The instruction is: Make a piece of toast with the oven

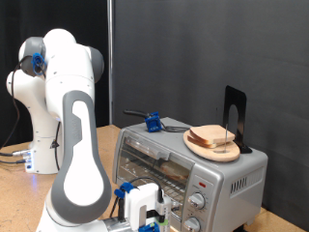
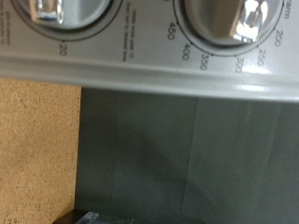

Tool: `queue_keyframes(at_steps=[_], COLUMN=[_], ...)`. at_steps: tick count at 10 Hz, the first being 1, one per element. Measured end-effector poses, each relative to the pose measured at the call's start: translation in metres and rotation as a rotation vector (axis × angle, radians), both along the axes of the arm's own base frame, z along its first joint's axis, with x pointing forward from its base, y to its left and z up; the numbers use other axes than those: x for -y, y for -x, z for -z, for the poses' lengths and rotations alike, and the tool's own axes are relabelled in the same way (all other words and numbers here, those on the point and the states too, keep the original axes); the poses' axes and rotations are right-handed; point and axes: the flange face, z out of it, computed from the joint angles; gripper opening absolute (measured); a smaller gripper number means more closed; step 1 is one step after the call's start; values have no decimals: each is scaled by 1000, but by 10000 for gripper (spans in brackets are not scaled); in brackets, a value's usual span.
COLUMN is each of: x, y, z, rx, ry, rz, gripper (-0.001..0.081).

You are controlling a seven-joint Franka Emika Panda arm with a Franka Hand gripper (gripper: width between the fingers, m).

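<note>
The silver oven (image 1: 183, 159) stands on the wooden table at the exterior view's right, its glass door closed. A pale brown shape (image 1: 176, 168) shows behind the glass; I cannot tell whether it is the piece of toast. My gripper (image 1: 145, 209) hangs low in front of the oven's lower front corner, close to the round knobs (image 1: 200, 192). In the wrist view two knobs (image 2: 241, 19) and their temperature numbers show along the top of the frame from very near. The fingers do not show clearly there.
A round wooden plate (image 1: 201, 151) with piled bread slices (image 1: 214, 138) sits on the oven's top. A black stand (image 1: 235, 116) rises behind it, and a blue-and-black tool (image 1: 152, 121) lies on the oven's back edge. The arm's white base (image 1: 43, 135) stands at the left.
</note>
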Motion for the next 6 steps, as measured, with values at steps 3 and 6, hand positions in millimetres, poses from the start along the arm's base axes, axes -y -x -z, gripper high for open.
queue_keyframes(at_steps=[3,6], x=[-7,-26], y=[-15,-23], z=[9,22], rx=[-6,-6], ry=[16,24], rz=[-26,-56], gripper=[805,808])
